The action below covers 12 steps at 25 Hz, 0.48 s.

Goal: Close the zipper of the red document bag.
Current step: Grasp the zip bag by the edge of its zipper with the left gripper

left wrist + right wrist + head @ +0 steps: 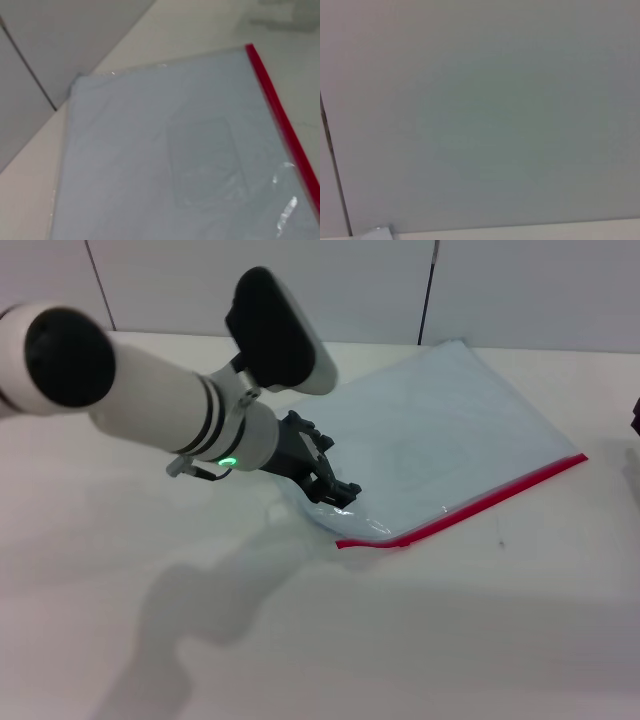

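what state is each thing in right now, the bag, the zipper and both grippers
red document bag: lying flat on the white table, set at an angle, near-left corner puckered
zipper: runs along the bag's near edge; open or closed cannot be told
left gripper: down at the bag's near-left corner, by the zipper's end
right gripper: out of sight; its wrist camera faces a blank wall

Document bag [450,430] flat on table [420,640], zipper [470,505] along its near edge (left end effector [335,495] at its left corner)
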Motion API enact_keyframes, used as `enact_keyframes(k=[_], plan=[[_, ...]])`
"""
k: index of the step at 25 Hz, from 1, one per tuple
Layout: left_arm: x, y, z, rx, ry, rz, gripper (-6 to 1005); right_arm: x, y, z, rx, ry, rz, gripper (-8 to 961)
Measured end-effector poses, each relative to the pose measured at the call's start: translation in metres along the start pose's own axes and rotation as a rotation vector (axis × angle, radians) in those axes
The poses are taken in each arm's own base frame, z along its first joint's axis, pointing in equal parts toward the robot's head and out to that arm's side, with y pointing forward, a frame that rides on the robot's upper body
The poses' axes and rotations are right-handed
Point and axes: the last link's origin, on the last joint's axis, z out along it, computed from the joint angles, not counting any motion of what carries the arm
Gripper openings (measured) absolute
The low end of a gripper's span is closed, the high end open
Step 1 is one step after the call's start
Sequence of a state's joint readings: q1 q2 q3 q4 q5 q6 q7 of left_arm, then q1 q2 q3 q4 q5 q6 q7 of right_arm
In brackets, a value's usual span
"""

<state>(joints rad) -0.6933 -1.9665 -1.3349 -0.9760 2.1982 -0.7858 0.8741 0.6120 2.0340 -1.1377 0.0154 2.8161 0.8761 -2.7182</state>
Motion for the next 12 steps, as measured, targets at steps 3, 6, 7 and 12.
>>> enact_keyframes(k=[3, 6, 7, 12], plan=[[0.01, 0.006, -0.005, -0.006, -0.056, 0.037, 753, -0.001, 0.0, 0.0, -0.001, -0.002, -0.001, 652], [0.021, 0.014, -0.011, -0.012, -0.105, 0.08, 752, -0.002, 0.001, 0.001, -0.002, -0.004, -0.002, 652], [0.023, 0.015, -0.012, -0.017, -0.115, 0.09, 752, -0.002, 0.001, 0.001, -0.002, -0.004, -0.002, 652], [0.037, 0.025, -0.018, -0.051, -0.203, 0.142, 752, -0.003, 0.002, 0.003, -0.005, -0.006, -0.003, 653]])
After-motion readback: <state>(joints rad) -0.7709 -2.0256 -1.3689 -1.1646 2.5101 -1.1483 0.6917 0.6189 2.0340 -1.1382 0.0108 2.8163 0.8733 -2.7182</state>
